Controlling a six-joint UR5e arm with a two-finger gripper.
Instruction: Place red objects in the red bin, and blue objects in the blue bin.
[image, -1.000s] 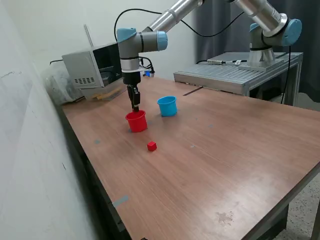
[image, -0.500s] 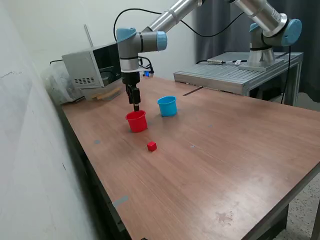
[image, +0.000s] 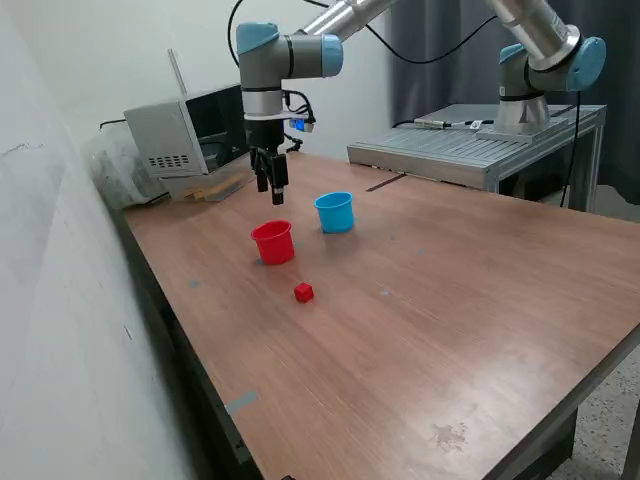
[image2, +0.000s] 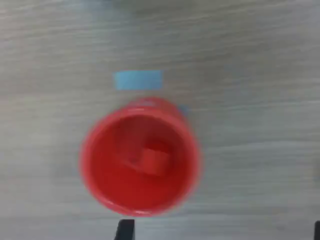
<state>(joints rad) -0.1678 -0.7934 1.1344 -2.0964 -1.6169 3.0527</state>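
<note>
1. The two-finger gripper (image: 277, 193) hangs above the small round red plastic cup (image: 273, 242), clear of its rim. Its fingers look spread wide and hold nothing; in the wrist view only two dark finger tips show at the picture's edge, well apart.

2. The wrist view looks straight down into the red cup (image2: 140, 157), somewhat blurred. One small plain red cube (image2: 152, 161) lies on the cup's floor, so that piece appears delivered.

3. A second small red cube (image: 304, 292) sits on the brown wooden table (image: 450, 300), nearer the camera than the red cup and slightly toward the exterior view's right, apart from it.

4. The small light blue plastic cup (image: 335, 212) stands just to the exterior view's right of the red cup and a little farther back. Its inside cannot be seen, and no dark blue cubes show on the table.

5. Judgement: the step in hand is the pull-away after a drop. The next move calls for travelling over the loose red cube, descending with fingers spread around it, and pinching it squarely.

6. A strip of blue tape (image2: 138, 79) lies on the table beside the red cup.
</note>
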